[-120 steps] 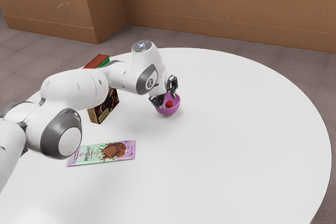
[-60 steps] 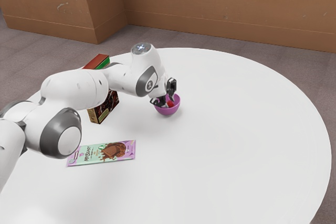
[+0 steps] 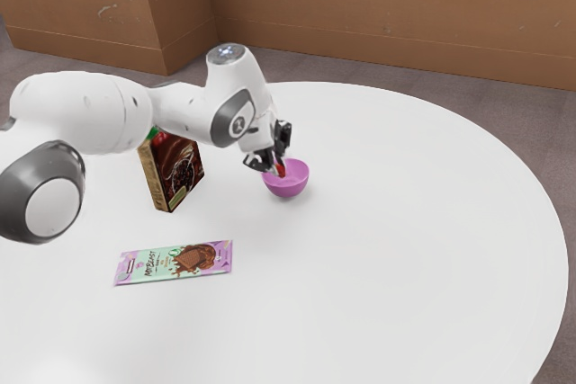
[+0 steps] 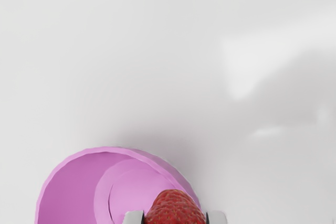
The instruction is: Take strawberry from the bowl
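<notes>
My gripper [image 3: 278,168] is above the exterior view's left side of the purple bowl [image 3: 286,187], shut on the red strawberry [image 3: 281,169]. In the wrist view the strawberry [image 4: 174,208] sits between the two fingertips of the gripper [image 4: 175,217], which touch it from both sides. Under it lies the bowl [image 4: 134,195], upright on the table, with its inside partly visible and no other fruit seen there.
A dark cereal box [image 3: 176,171] stands at the exterior view's left, behind the forearm. Nearer the camera, a chocolate bar in a mint and lilac wrapper [image 3: 174,262] lies flat on the round white table [image 3: 405,249].
The hand has gone up and toward the exterior view's left, lifting the strawberry from inside the bowl. The bowl has stayed where it was.
</notes>
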